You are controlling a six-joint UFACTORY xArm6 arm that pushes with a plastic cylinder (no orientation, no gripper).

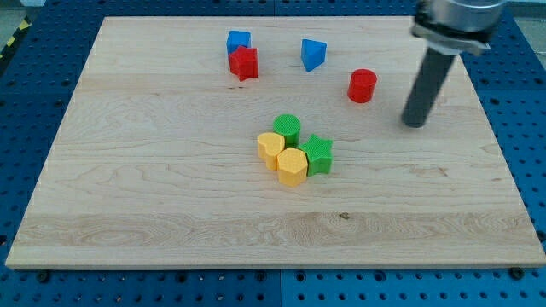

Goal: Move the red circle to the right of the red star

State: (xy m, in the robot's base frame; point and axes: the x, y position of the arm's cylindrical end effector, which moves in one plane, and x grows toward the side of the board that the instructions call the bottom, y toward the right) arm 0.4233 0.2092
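The red circle [362,86] stands on the wooden board in the upper right part of the view. The red star [244,63] lies far to its left, near the view's top, touching a blue block [238,41] just above it. My tip [414,124] is down on the board, to the right of the red circle and a little below it, apart from it by a small gap. The dark rod rises from there toward the view's top right corner.
A blue triangle-like block [313,55] lies between the red star and the red circle. A cluster sits mid-board: green circle [287,130], green star [317,155], yellow heart [270,149], yellow hexagon-like block [292,166]. The board's right edge [499,145] is near my tip.
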